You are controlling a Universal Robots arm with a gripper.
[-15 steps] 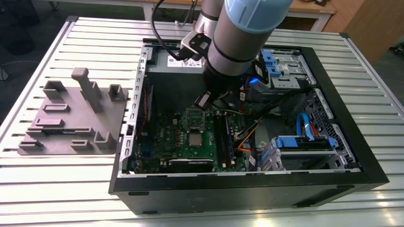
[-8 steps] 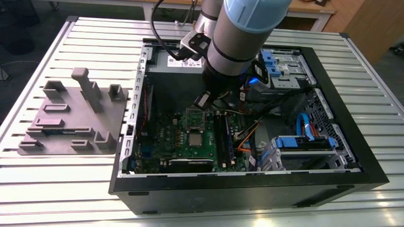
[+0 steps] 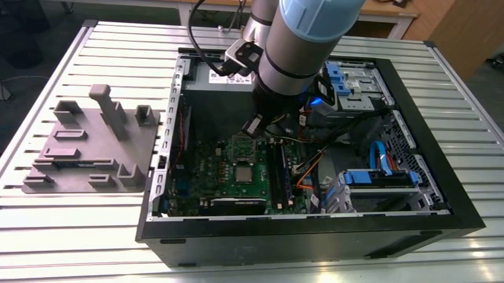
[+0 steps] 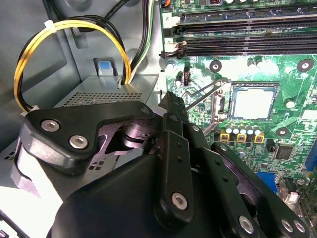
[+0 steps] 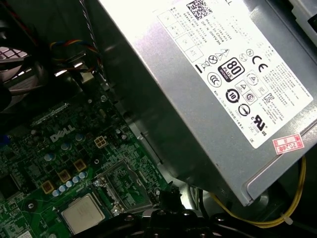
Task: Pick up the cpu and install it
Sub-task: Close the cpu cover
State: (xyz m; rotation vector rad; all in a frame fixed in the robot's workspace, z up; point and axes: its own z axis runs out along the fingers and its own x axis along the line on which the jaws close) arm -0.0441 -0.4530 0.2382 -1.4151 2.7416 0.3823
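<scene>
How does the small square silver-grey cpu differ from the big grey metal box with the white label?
Size: the small square silver-grey cpu is tiny, the big grey metal box many times larger. Surface: the cpu's top looks bare; the box carries a white label. Place: the cpu lies flat on the green motherboard; the box sits beside that board. Both are dull grey metal.

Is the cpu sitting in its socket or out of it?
In. The cpu lies flat in the socket, metal frame flipped open beside it.
</scene>
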